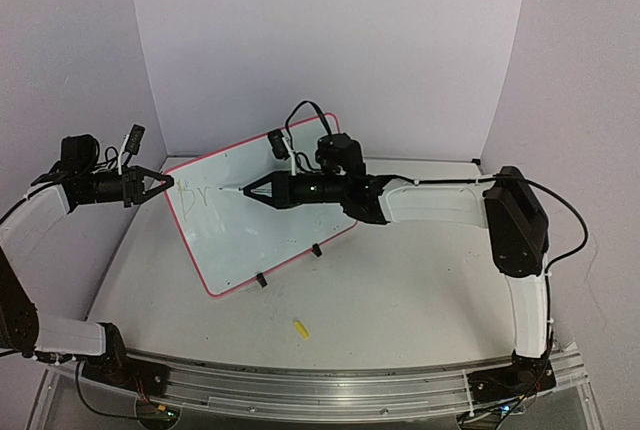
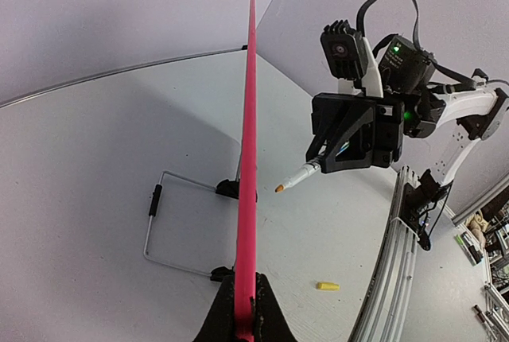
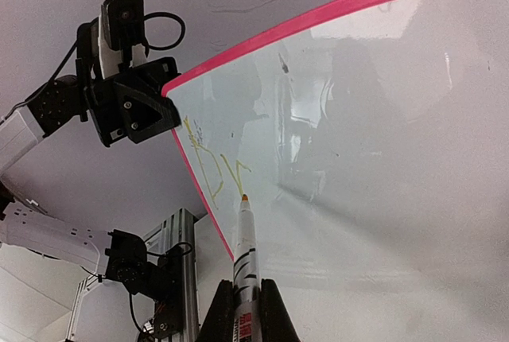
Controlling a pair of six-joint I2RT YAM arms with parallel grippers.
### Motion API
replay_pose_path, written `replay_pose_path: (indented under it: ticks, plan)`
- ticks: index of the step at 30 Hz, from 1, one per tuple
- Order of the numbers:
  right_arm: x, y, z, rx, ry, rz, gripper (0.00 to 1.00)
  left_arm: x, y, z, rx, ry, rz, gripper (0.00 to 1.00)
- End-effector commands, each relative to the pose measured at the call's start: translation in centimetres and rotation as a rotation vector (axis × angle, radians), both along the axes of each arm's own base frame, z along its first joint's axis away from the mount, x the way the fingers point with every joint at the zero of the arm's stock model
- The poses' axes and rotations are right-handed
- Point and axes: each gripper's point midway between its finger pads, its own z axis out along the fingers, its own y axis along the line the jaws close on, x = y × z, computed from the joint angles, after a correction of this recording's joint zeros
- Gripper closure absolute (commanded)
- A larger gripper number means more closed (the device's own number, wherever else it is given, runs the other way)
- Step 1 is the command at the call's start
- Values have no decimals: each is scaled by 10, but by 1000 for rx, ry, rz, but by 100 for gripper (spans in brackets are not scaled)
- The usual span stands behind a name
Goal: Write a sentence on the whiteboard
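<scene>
- Now the board (image 1: 265, 235) stands on the table (image 1: 420, 290), about in the middle. It is tilted back on its two black feet (image 1: 262, 280), and a pink rim goes all around it.
- At the board's left corner is the left gripper (image 1: 155, 185). In the left wrist view its fingers (image 2: 270, 322) are pressed together on the pink edge, which runs straight up from between them, so it has hold of the board.
- From the right side, the right gripper (image 1: 250, 190) reaches across the front of the board. Its jaws are closed tight around a marker (image 3: 245, 239), and the white barrel sticks out between them toward the left part of the board.
- The tip of the marker is orange-yellow and sits just beside some thin yellow strokes (image 3: 211, 167) near the left edge.
- Seen from the left wrist, a small gap shows between the tip and the white surface. From the right wrist I cannot tell if the tip touches.
- The strokes are only a few lines, and I can read them as two letters. The second is an "r", but I cannot tell which letter the first one is.
- On the back side of the board, a thin wire frame (image 2: 159, 223) goes out from the feet and lies flat on the table.
- A small yellow cap (image 1: 301, 328) lies on the table in front of the board, well apart from it and nearer to the arm bases.
</scene>
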Motion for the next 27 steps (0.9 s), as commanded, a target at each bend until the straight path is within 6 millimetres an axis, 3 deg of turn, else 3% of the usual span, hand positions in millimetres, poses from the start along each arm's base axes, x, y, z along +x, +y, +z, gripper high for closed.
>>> replay_pose_path:
  ticks: [1, 15, 27]
  plan:
    - [1, 8, 14, 29, -35, 17, 100, -4, -5, -12, 3, 77, -15, 100]
    - [11, 15, -1, -15, -9, -19, 100, -4, -5, -11, 2, 76, -16, 100]
    - [31, -6, -4, -40, -12, -193, 100, -5, -6, -10, 2, 73, -16, 100]
